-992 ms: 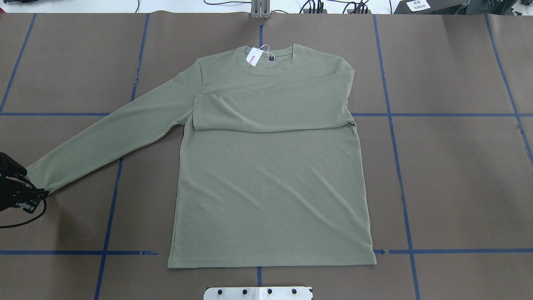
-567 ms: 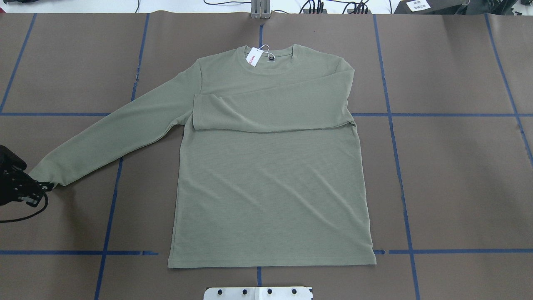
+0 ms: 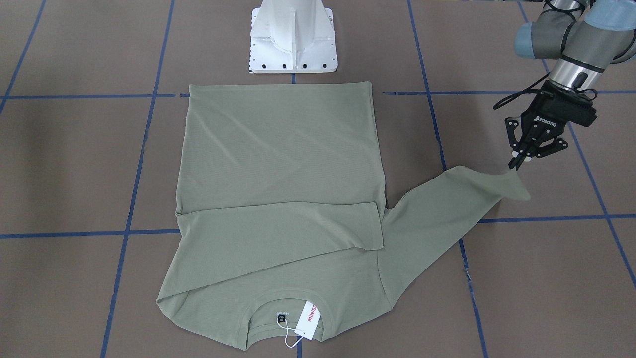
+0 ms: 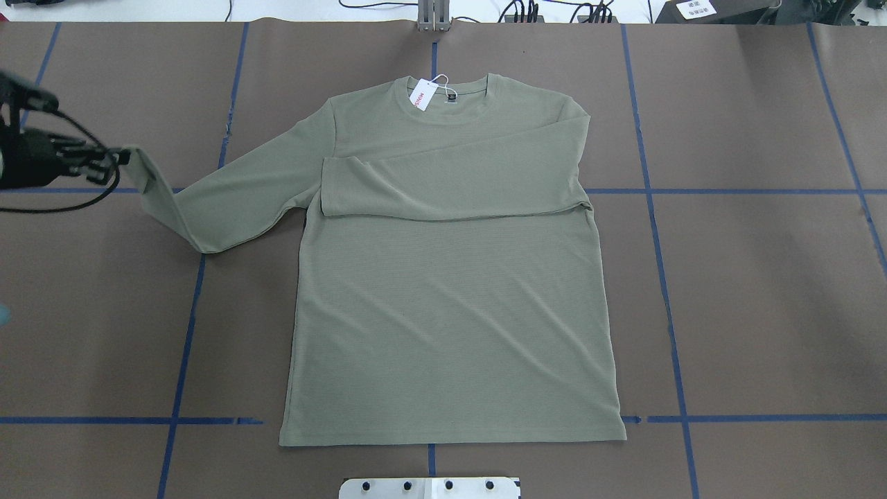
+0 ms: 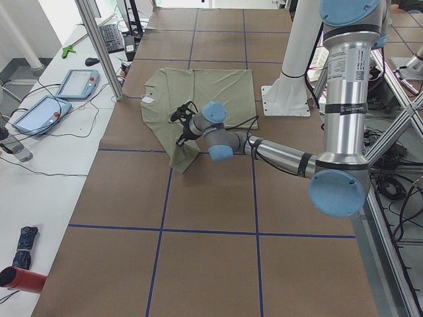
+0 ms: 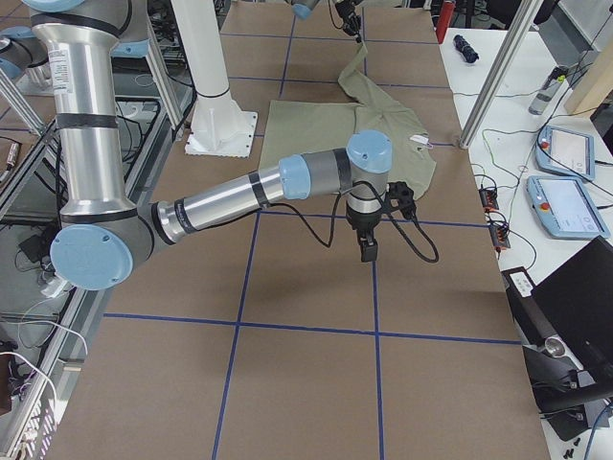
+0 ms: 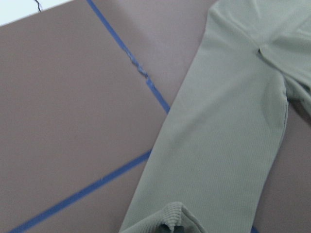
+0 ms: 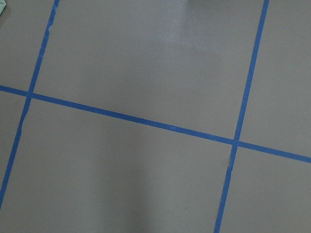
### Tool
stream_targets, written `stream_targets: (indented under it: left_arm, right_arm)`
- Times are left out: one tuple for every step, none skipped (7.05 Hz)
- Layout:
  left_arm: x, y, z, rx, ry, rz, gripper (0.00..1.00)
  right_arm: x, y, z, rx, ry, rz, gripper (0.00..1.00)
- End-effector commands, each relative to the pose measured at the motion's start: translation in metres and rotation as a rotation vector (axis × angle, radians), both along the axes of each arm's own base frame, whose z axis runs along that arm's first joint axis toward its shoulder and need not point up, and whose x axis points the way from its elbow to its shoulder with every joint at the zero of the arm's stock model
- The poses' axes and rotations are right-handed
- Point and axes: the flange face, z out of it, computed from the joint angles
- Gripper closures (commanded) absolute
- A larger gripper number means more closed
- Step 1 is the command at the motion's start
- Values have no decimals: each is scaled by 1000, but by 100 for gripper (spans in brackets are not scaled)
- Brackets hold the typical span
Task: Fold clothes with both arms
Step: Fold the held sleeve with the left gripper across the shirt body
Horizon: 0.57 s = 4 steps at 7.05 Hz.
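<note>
The olive-green long-sleeve shirt (image 4: 450,312) lies flat, front up, collar at the far side, with its white hang tag (image 4: 420,95) at the collar. One sleeve (image 4: 450,187) is folded across the chest. My left gripper (image 4: 125,156) is shut on the cuff of the other sleeve (image 4: 208,208) and holds it raised above the table, so the sleeve bends mid-length; this also shows in the front view (image 3: 514,164). My right gripper (image 6: 368,251) hangs over bare table away from the shirt, and I cannot tell whether it is open or shut.
The white pedestal base (image 3: 293,40) stands at the shirt's hem side. Blue tape lines (image 4: 187,333) grid the brown table cover. A metal post (image 4: 433,17) stands at the far edge. Tablets (image 5: 73,82) and cables lie on the side table.
My left gripper has lifted the cuff and carried it toward the table's far side. The sleeve, stretched out straight before, now bends in the middle. The shirt body has not moved.
</note>
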Motion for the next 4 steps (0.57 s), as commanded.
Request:
stream_targets:
  left_arm:
    - [34,-64,-138,-96,77,-66,100]
    - [56,-78,-191,-170,143,-94,100]
    - [100,-79,-237,-230,219,-92,100]
    - [142,-76,-269,-211,236,-116,100]
  right_arm:
    - [2,1,2,-3,0,6,0]
    - [3,0,2,-2,0,7,0]
    - [2,0,1,-2,0,7,0]
    - [2,0,1,-6,-2,9,0]
